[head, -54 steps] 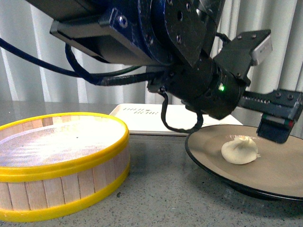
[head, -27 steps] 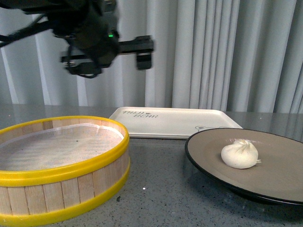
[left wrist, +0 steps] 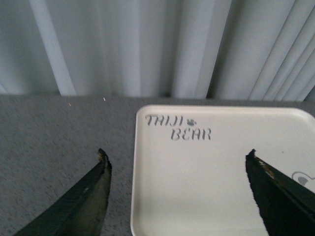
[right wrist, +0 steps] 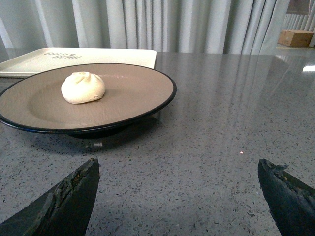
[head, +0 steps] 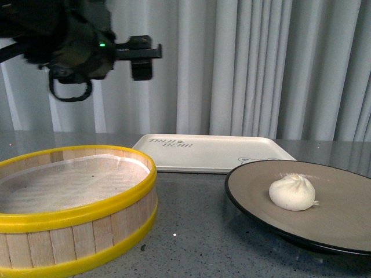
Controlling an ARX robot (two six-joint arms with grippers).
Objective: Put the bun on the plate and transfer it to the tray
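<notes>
The bun [head: 293,192] lies on the plate [head: 249,184], so the first half looks done. The plate stands on the tabletop [head: 191,231] just beside the tray [head: 214,155], not yet on it. The left pincer [left wrist: 177,156] and right pincer [right wrist: 178,163] are both spread and empty.

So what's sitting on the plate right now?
Only the bun, resting on the tan inside of the plate. The patch directly beneath the bun is covered.

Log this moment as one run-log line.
bun: on plate | plate: on table, not yet on tray | left gripper: open, raised, empty | right gripper: open, empty, facing plate
</notes>
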